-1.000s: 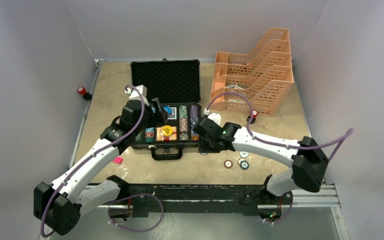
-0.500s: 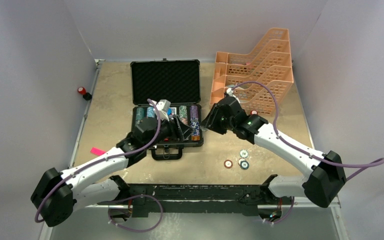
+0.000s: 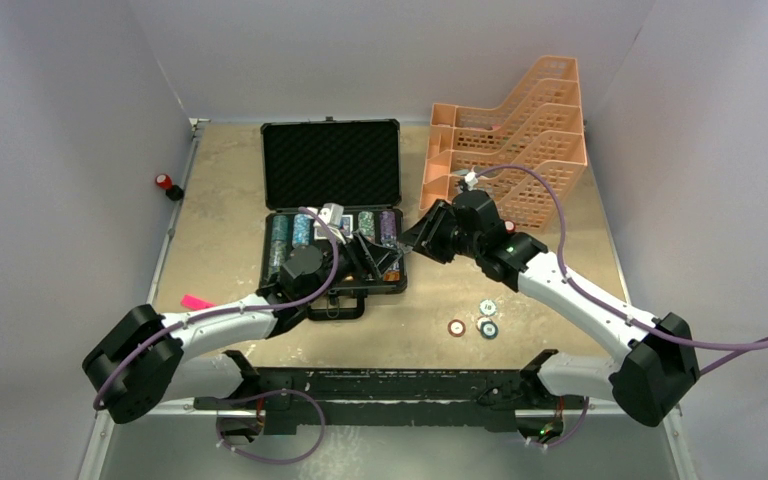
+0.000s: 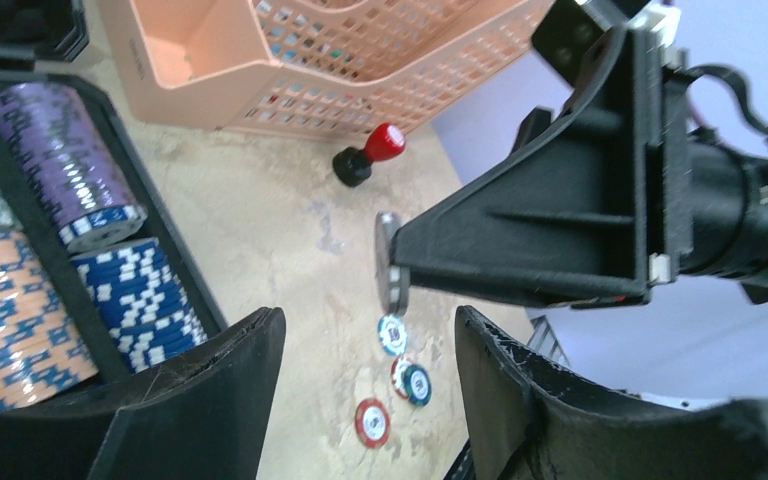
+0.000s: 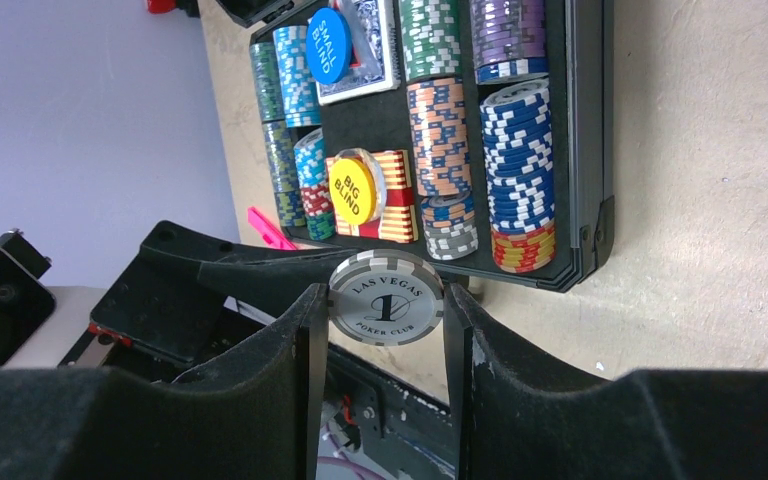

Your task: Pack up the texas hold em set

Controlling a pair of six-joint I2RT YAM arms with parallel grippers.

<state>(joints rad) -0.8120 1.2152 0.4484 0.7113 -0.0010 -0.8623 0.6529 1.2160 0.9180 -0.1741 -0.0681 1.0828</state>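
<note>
The case point(image 3: 332, 200) lies open at the far left-centre of the table point(image 3: 230, 220), with its lid standing up on the far side. Its foam slots already hold rows of chips point(image 5: 520, 150), two decks point(image 5: 360, 45) and the blind buttons point(image 5: 352, 190). The right gripper point(image 5: 385, 305) hovers just off the case's near right corner, clenched on a grey chip point(image 5: 386, 298) by its rim. The chip therefore stands on edge as the rows do, and is probably meant for the short grey row point(image 5: 452, 228). The left gripper point(image 4: 365, 340) hangs spread and empty over the case's near right part, perhaps to steady a row. Four loose chips point(image 3: 487, 328) wait on the near right table, well apart from the case.
</note>
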